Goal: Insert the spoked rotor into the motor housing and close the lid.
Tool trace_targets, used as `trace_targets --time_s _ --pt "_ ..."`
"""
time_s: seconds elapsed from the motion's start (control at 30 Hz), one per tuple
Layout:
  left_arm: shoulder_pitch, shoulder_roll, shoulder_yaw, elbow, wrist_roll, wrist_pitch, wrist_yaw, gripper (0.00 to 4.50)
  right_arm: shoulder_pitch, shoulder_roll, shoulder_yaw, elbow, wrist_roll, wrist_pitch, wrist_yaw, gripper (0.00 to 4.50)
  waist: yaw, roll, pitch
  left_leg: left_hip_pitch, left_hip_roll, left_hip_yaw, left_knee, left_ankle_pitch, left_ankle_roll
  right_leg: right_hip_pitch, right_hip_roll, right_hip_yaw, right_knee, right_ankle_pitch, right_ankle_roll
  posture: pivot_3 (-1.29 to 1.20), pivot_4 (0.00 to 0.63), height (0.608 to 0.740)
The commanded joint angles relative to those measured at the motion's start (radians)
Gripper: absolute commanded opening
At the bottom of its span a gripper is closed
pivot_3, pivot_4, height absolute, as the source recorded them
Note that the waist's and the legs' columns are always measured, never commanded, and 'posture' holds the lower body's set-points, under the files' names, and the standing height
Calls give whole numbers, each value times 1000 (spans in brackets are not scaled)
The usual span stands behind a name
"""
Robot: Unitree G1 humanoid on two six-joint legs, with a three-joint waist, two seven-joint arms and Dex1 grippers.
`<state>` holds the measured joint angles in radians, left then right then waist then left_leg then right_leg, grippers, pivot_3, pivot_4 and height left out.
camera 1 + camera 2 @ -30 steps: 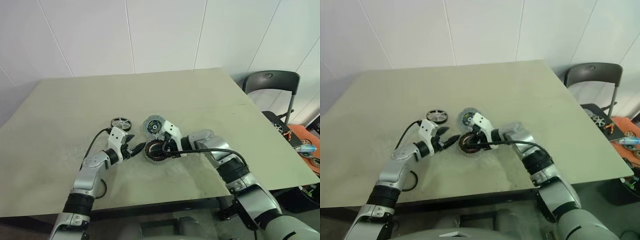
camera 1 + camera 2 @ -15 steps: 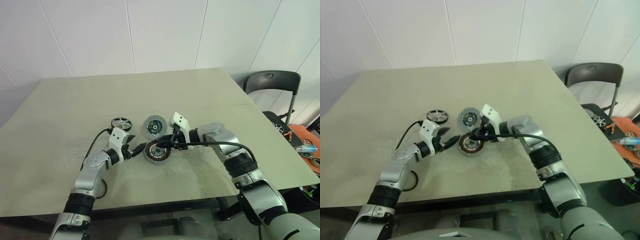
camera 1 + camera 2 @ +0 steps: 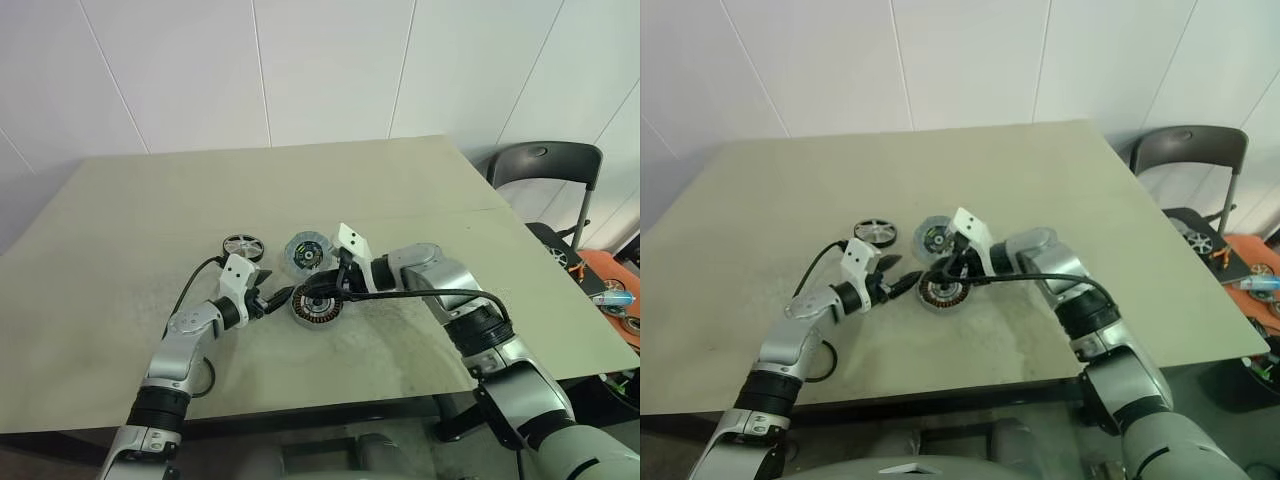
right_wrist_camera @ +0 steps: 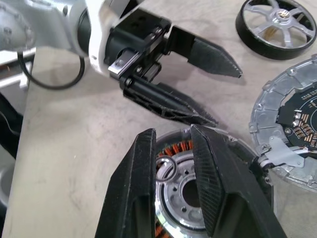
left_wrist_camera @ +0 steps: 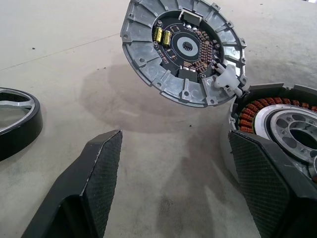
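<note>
none of the 2 steps looks done. the spoked rotor [image 3: 241, 246] lies on the table [image 3: 120, 210], apart from the motor housing [image 3: 317, 306], whose coils and hollow centre are exposed. the lid [image 5: 182, 48] sits just beside the housing, tipped open and apparently joined at a small white piece. the left gripper [image 5: 183, 183] is spread, 1 finger against the housing's outer wall. the right gripper [image 4: 173, 171] hovers over the housing, fingers nearly together, pinching nothing visible.

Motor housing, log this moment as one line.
housing: on table, no rotor in it | rotor: on table, apart | lid: beside housing | left end effector: open | right end effector: over housing
</note>
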<state>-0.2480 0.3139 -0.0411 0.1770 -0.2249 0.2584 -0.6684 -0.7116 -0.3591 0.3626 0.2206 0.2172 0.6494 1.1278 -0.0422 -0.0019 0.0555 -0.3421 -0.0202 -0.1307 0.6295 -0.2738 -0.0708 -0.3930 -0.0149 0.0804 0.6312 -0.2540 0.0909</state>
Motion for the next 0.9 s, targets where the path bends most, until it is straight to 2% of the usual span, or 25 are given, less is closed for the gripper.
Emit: trace_targets --time_s 0.03,0.33,0.9 --pt "-9 0 -12 -48 4 0 -1 3644 -5 -8 21 -50 -5 1 13 1152 0 0 0 0 0 0 0 0 0 0 0 0 0 0 0 0 0 740" --pt "-10 -1 -14 -45 9 -2 -1 3644 -2 -8 70 0 -64 -19 -20 1152 0 0 0 0 0 0 0 0 0 0 0 0 0 0 0 0 0 740" --pt "-12 -11 -23 -48 12 3 -5 3644 1 -37 50 24 -87 -38 -20 1152 1 0 0 0 0 0 0 0 0 0 0 0 0 0 0 0 0 740"
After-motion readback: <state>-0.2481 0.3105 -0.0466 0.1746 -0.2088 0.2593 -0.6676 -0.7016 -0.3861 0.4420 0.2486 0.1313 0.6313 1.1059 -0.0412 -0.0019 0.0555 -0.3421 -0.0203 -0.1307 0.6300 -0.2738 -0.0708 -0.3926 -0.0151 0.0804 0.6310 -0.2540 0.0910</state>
